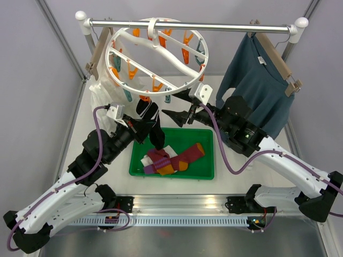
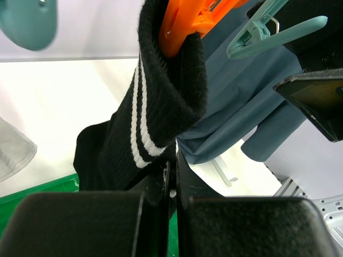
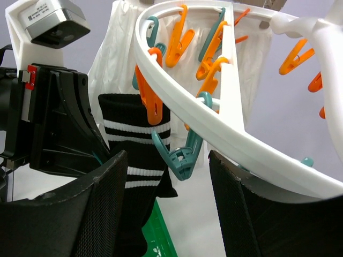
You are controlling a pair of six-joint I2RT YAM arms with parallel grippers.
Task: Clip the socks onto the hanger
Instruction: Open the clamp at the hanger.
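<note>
Found the striped sock (image 2: 161, 107) hanging by its cuff from an orange clip (image 2: 182, 21) on the near rim of the hanger (image 3: 241, 142), with its lower end over the far left part of the green tray (image 1: 203, 163). Saw the left gripper (image 2: 171, 174) closed tight on the sock's lower part, with fabric pinched between its fingers. Saw the right gripper (image 3: 167, 160) with jaws spread wide and holding nothing, just beside the hanger's rim, with a teal clip (image 3: 182, 155) dangling between its fingers in the wrist view. Noted the hanger hooked over the rail (image 1: 214, 24) and tilted. Counted other socks (image 1: 171, 158) lying in the tray: maroon-and-orange, orange-red, white. Spotted blue trousers (image 1: 257, 80) at the right end of the rail and a white garment (image 1: 102, 91) at the left end.
</note>
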